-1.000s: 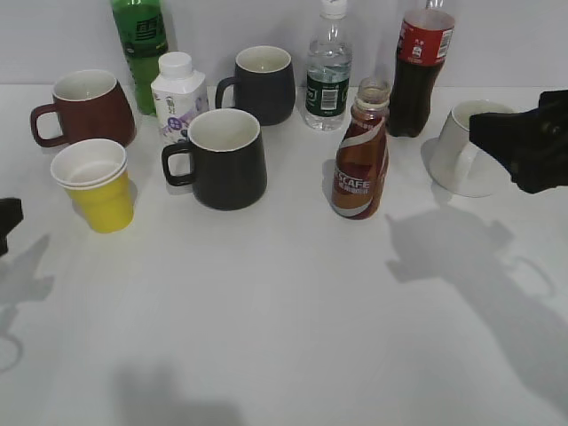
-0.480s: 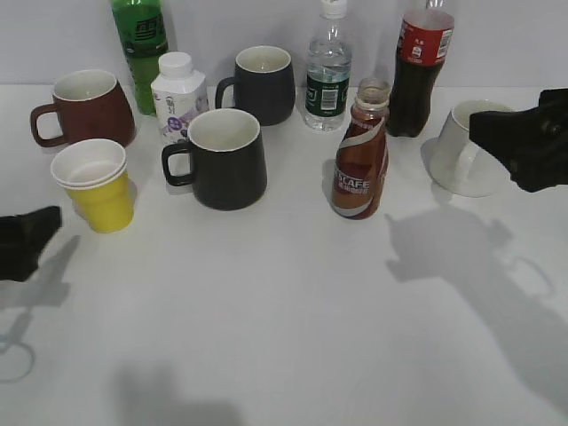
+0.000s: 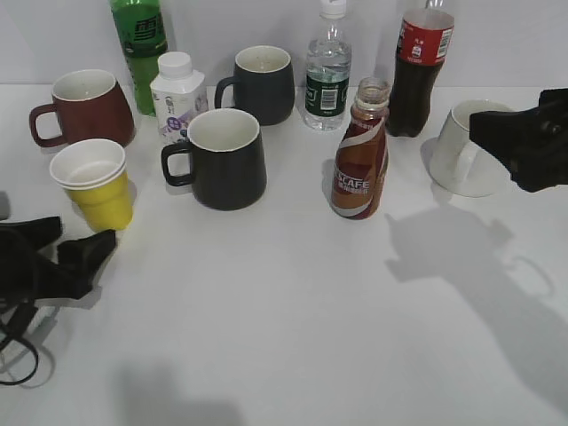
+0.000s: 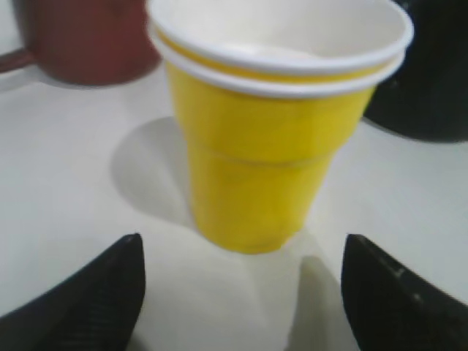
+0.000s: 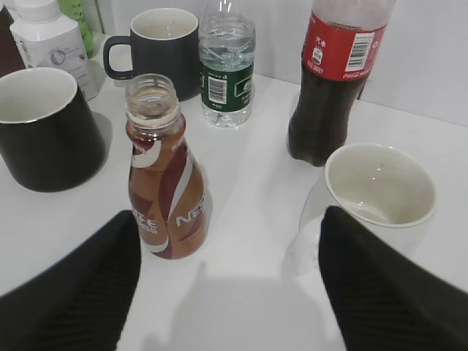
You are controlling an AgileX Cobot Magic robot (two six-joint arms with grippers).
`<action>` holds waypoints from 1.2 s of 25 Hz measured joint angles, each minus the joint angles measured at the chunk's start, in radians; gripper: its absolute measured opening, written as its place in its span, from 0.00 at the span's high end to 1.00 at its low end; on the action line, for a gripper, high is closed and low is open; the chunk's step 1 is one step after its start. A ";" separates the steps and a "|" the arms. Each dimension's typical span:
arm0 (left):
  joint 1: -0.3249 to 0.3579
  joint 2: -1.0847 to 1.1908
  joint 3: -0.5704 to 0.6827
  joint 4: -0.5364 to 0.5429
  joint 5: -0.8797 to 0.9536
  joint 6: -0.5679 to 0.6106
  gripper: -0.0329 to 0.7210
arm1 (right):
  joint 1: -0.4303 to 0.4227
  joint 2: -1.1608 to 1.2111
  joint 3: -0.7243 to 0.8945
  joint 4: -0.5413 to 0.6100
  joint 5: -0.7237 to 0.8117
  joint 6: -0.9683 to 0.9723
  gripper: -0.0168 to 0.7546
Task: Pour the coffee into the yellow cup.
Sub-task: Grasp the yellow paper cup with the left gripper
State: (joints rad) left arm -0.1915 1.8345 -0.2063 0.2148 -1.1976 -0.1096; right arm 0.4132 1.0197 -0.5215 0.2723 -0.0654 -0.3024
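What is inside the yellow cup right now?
Nothing is visible inside the yellow cup: the left wrist view shows only white inner wall below the rim. Its bottom is hidden by the near wall. Two white rims show, suggesting stacked cups.

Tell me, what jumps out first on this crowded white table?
Probably the small yellow paper cup with a white rim at the left, with the open black left gripper just in front of it. Next, the uncapped curvy brown-red coffee bottle standing alone near the middle. The black right gripper, also open, hangs at the right edge in front of a white ceramic mug.
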 joint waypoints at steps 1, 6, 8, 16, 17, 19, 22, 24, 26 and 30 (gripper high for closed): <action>0.000 0.015 -0.009 0.007 -0.004 0.000 0.10 | 0.000 0.000 0.000 0.000 0.000 0.000 0.24; 0.000 0.030 -0.052 0.014 -0.009 0.033 0.10 | 0.000 0.000 0.000 -0.002 0.000 0.000 0.24; 0.000 0.030 -0.071 0.014 -0.009 0.043 0.11 | 0.000 0.000 0.000 -0.010 0.000 0.000 0.24; 0.000 0.046 -0.166 0.018 -0.011 0.053 0.11 | 0.000 0.054 0.000 -0.018 -0.001 0.000 0.24; 0.000 0.050 -0.178 0.020 -0.011 0.053 0.11 | 0.000 0.063 0.000 -0.018 -0.002 0.000 0.24; 0.000 0.064 -0.203 0.026 -0.011 0.053 0.12 | 0.000 0.076 0.000 -0.018 -0.015 0.000 0.24; 0.000 0.097 -0.240 0.034 -0.011 0.053 0.14 | 0.000 0.081 0.000 -0.018 -0.035 0.000 0.24; 0.000 0.123 -0.264 0.041 -0.011 0.053 0.17 | 0.000 0.081 0.000 -0.018 -0.040 0.000 0.24; 0.000 0.143 -0.282 0.051 -0.009 0.053 0.20 | 0.000 0.081 0.000 -0.018 -0.042 -0.001 0.24; 0.000 0.152 -0.293 0.057 -0.010 0.053 0.28 | 0.000 0.087 0.000 -0.031 -0.055 -0.001 0.24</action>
State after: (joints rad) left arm -0.1915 1.9862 -0.4998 0.2722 -1.2080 -0.0570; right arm 0.4132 1.1065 -0.5215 0.2416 -0.1205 -0.3037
